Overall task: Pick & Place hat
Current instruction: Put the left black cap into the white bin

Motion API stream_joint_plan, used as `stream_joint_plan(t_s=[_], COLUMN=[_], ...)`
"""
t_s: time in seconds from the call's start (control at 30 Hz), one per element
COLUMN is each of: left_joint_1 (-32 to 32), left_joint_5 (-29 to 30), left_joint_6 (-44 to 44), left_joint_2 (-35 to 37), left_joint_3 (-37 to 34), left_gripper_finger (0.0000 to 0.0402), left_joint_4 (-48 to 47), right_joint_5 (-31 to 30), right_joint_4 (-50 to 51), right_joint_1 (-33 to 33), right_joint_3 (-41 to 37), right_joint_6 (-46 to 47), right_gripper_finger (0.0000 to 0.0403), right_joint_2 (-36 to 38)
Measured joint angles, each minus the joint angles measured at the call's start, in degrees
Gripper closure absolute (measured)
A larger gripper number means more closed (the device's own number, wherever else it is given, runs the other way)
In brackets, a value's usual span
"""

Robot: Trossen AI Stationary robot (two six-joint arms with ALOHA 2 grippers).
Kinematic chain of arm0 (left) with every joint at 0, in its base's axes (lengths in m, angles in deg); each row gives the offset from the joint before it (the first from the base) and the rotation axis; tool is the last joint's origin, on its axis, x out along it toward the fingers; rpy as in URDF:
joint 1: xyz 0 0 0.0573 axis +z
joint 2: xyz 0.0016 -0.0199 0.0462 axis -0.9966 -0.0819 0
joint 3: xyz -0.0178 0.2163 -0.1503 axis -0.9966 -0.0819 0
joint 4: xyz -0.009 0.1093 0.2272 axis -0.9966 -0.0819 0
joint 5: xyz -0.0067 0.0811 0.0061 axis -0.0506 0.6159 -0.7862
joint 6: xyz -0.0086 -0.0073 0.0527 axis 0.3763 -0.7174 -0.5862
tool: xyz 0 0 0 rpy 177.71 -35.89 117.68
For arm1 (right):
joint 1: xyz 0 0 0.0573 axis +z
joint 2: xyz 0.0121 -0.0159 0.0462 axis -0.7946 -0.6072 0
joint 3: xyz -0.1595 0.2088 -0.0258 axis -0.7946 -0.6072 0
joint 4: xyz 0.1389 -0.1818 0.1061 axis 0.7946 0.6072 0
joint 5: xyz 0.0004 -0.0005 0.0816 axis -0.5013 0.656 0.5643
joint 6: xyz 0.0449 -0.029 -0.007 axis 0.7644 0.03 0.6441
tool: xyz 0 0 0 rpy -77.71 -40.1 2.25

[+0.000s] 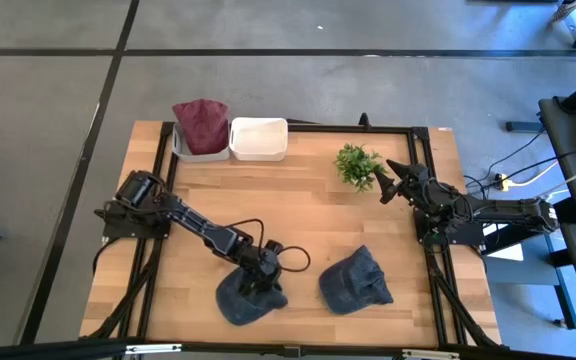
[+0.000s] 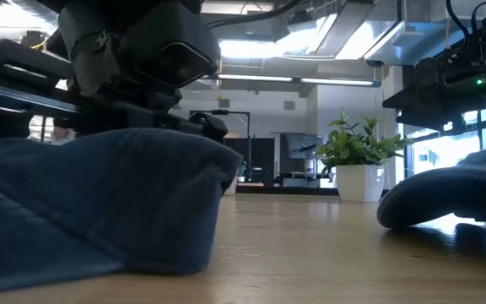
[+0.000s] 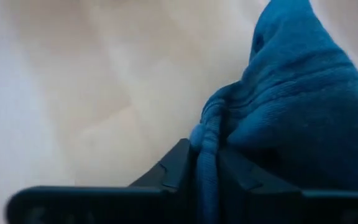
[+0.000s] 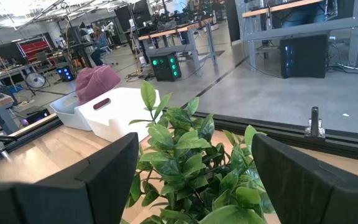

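Note:
Two dark blue hats lie near the table's near edge: one (image 1: 246, 297) left of centre, under my left gripper (image 1: 258, 283), and one (image 1: 356, 284) to its right, resting on its rim. The low view shows the left hat (image 2: 99, 211) large and close, the other hat (image 2: 454, 196) at the right. My left gripper (image 3: 207, 180) is shut on the left hat's edge. My right gripper (image 4: 194, 168) is open, waiting by the right edge, pointing at the small plant (image 1: 356, 164). My left gripper pinches a bunched fold at the hat's edge (image 3: 207, 134) between its two fingers (image 3: 178, 167), coming from above and pointing down. The hat still rests on the table. How many layers sit between the fingers, I cannot tell.
Two white bins stand at the far edge: one (image 1: 200, 150) holds a dark red hat (image 1: 202, 124), the other (image 1: 259, 138) shows nothing inside. A potted plant (image 4: 191, 155) stands right of centre, just before my right gripper. Bare wood lies mid-table.

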Motion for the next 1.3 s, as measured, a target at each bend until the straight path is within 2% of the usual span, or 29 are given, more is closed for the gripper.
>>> stream_joint_plan(t_s=[0.1,0.33,0.53,0.6,0.77,0.9,1.03,1.2,1.3], left_joint_1=[1.13,5.52,11.66,14.21,22.4,31.25,39.57,48.53,52.16], left_joint_5=[2.82,14.74,25.45,29.44,37.83,37.04,34.4,22.77,18.73], left_joint_6=[0.05,7.54,11.43,10.13,-0.15,-8.44,-9.7,-11.07,-11.2], left_joint_2=[2.89,13.45,24.5,28.31,36.05,39.01,39.36,37.92,35.87], left_joint_3=[-0.18,-0.13,-0.05,-0.01,0.06,0.09,0.15,0.17,0.17], left_gripper_finger=[0.0387,0.0382,0.0387,0.0386,0.0386,0.0386,0.0386,0.0386,0.0386], left_joint_4=[-2.72,-11.65,-12.88,-12.7,-9.64,-3.08,3.47,3.94,4.31], right_joint_5=[0.0,0.02,0.02,0.02,0.02,0.0,0.0,0.0,-0.02], right_joint_4=[0.02,0.0,0.0,0.0,0.0,0.0,0.0,0.02,0.0], right_joint_1=[0.0,0.0,0.01,-0.02,-0.01,-0.01,-0.02,-0.01,-0.02], right_joint_3=[0.0,0.0,0.0,0.0,0.0,0.0,0.01,0.0,0.0], right_joint_6=[0.0,0.15,0.2,0.17,0.06,0.04,0.03,0.0,-0.04], right_gripper_finger=[0.0089,0.0089,0.0089,0.0089,0.0089,0.0089,0.0089,0.0089,0.0089], right_joint_2=[0.02,0.01,0.02,0.0,0.0,0.0,0.01,0.02,0.0])
